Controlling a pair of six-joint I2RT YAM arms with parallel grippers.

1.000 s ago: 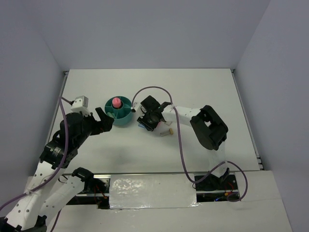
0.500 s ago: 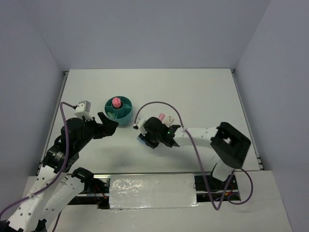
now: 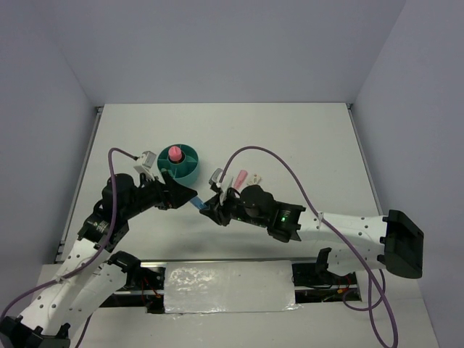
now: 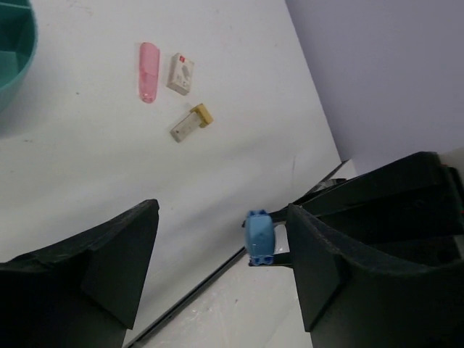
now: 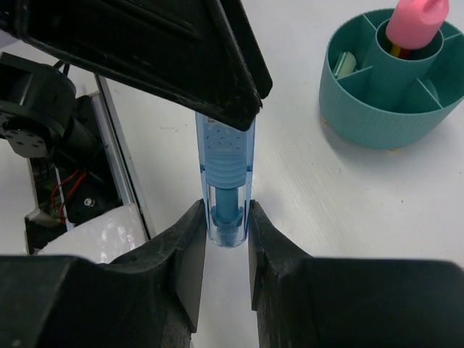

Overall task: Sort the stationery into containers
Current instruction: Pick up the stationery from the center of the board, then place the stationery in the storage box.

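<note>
My right gripper point(image 5: 225, 214) is shut on a clear blue finger-size piece point(image 5: 225, 174) and holds it above the table, as the top view point(image 3: 212, 210) also shows. My left gripper point(image 4: 221, 217) is open, its jaws either side of the blue piece's point(image 4: 259, 235) far end, close to the right jaw. The two grippers meet in front of the teal organiser point(image 3: 190, 172). A pink cylinder point(image 3: 175, 154) stands in its central cup. A pink piece point(image 4: 148, 71), a white block point(image 4: 180, 73) and a beige piece point(image 4: 191, 122) lie on the table.
A pale piece point(image 5: 346, 64) sits in one ring compartment of the organiser point(image 5: 362, 123). The table's front edge and the arm bases lie just below the grippers. Purple cables loop over both arms.
My right gripper has carried the blue piece away from beside the organiser, toward the front left. My left gripper has moved right, and its open jaws now flank the piece.
</note>
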